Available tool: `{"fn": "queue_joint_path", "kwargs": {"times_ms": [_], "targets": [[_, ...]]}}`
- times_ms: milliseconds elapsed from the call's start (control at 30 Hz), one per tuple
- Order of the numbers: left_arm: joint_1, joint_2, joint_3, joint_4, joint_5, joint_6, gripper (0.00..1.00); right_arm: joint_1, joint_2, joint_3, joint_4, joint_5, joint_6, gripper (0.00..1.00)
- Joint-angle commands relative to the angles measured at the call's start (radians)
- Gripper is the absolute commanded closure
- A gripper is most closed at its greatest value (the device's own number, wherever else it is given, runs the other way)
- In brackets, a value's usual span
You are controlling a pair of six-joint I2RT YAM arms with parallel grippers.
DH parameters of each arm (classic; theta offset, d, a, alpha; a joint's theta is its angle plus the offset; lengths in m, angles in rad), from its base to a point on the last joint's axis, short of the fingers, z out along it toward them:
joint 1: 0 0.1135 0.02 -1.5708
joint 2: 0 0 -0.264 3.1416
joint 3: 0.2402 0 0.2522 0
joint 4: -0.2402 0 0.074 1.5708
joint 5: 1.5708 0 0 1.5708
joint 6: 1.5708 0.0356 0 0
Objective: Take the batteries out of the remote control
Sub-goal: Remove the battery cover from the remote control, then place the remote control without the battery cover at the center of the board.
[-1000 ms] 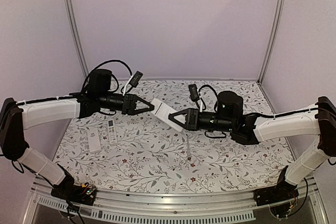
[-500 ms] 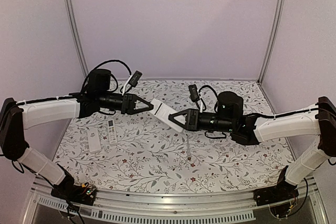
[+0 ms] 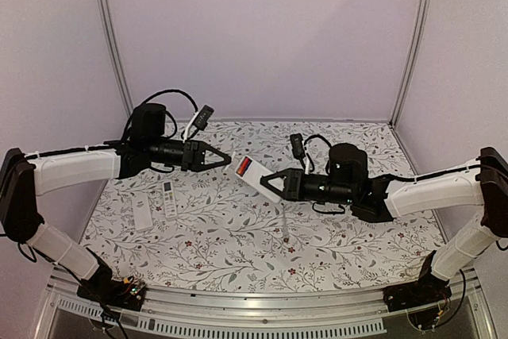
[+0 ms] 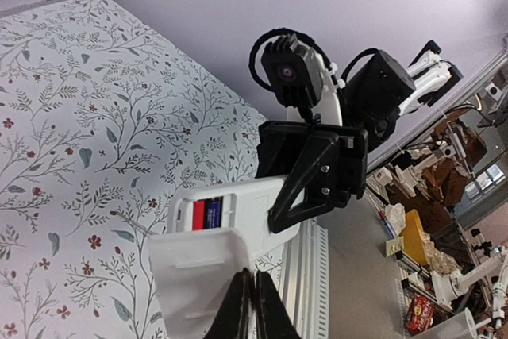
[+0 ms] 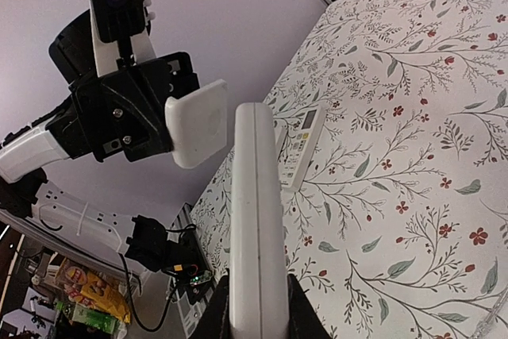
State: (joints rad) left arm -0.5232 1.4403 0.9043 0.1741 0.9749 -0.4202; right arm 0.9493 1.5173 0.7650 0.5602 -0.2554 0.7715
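My right gripper (image 3: 266,178) is shut on a white remote control (image 3: 255,176) and holds it in the air over the middle of the table. The remote's battery bay is open. A red cell and a dark blue cell (image 4: 206,214) sit in it side by side. My left gripper (image 3: 228,162) is shut on the detached white battery cover (image 4: 198,271), just left of the remote and apart from it. In the right wrist view the remote (image 5: 255,220) is edge-on between my fingers (image 5: 218,311). The cover (image 5: 198,121) is held beyond it.
Two more white remotes (image 3: 169,198) (image 3: 143,216) lie on the floral tablecloth at the left. One also shows in the right wrist view (image 5: 298,148). A thin stick-like tool (image 3: 284,220) lies near the table's middle. Purple walls enclose the table.
The battery cover has come off the remote. My left gripper stayed in place with it, my right gripper shifted slightly right, and the red cell in the bay now shows.
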Motion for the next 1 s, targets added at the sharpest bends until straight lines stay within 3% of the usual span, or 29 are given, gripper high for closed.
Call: {"fn": "queue_joint_path", "kwargs": {"times_ms": [0, 400, 600, 833, 967], "targets": [[0.009, 0.006, -0.015, 0.027, 0.022, -0.005, 0.96, -0.004, -0.031, -0.010, 0.007, 0.022, 0.008, 1.00], [0.009, 0.012, -0.016, 0.033, 0.012, -0.014, 0.99, -0.005, -0.030, -0.015, 0.006, 0.033, 0.009, 1.00], [0.017, -0.022, -0.018, -0.007, -0.086, 0.011, 0.95, -0.009, -0.045, -0.033, -0.007, 0.056, 0.011, 1.00], [0.122, -0.104, -0.019, -0.081, -0.269, 0.023, 0.74, -0.036, -0.074, -0.036, -0.119, 0.115, 0.011, 1.00], [0.202, -0.147, -0.004, -0.130, -0.325, 0.034, 0.55, -0.062, -0.086, -0.034, -0.206, 0.156, -0.002, 1.00]]}}
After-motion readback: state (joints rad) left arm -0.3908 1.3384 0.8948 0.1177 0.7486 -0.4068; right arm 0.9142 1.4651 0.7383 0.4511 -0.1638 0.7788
